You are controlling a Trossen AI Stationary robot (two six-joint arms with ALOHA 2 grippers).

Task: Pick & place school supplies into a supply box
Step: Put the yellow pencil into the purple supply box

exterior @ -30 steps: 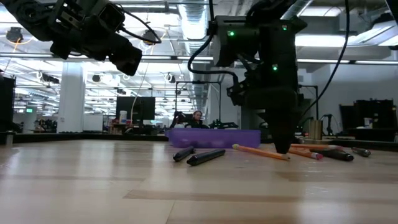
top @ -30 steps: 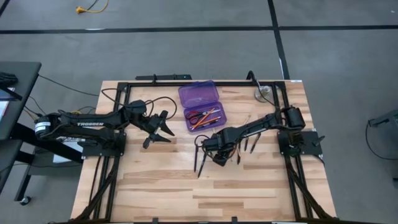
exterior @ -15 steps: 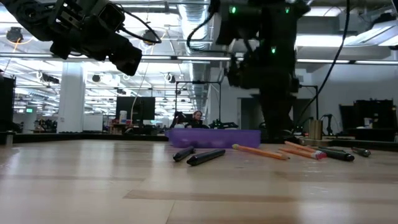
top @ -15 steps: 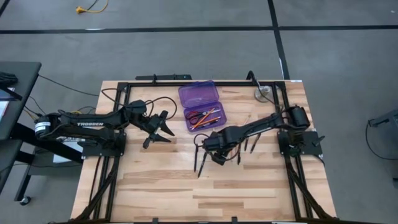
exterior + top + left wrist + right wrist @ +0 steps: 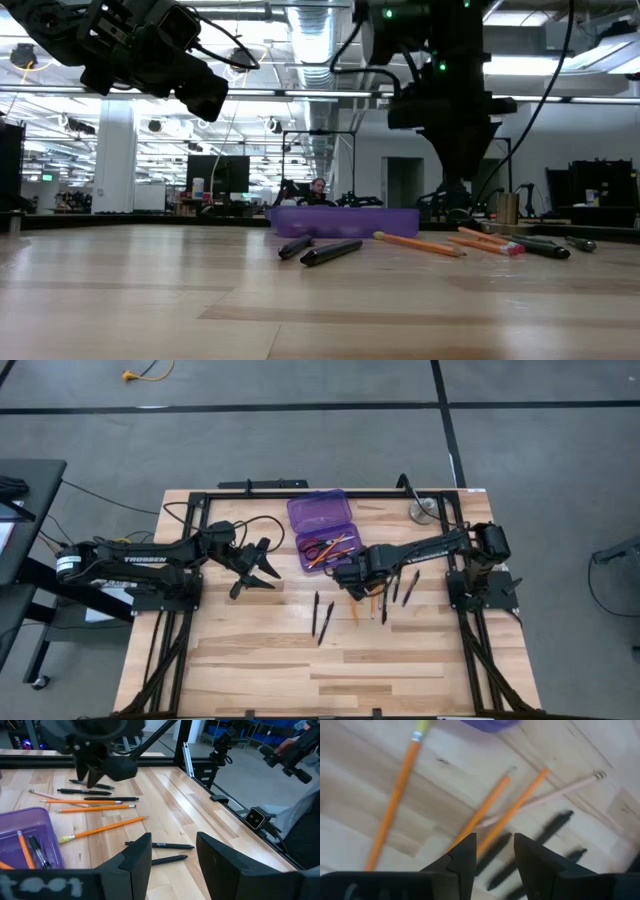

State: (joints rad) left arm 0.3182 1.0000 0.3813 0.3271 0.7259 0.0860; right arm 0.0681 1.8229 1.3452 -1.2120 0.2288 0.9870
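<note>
Right gripper (image 5: pixel 352 572), fingers apart and empty, has risen and moved toward the purple supply box (image 5: pixel 322 530); left gripper (image 5: pixel 258 567) unchanged, open.

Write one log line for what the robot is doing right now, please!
right gripper: open, empty, above loose pencils beside purple pencil case | left gripper: open, waiting left of case | two black pens: on table

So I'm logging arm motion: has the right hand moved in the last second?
Yes. In the high view the right hand has moved toward the purple box, away from the two black pens, and now hangs open beside the box.
</note>
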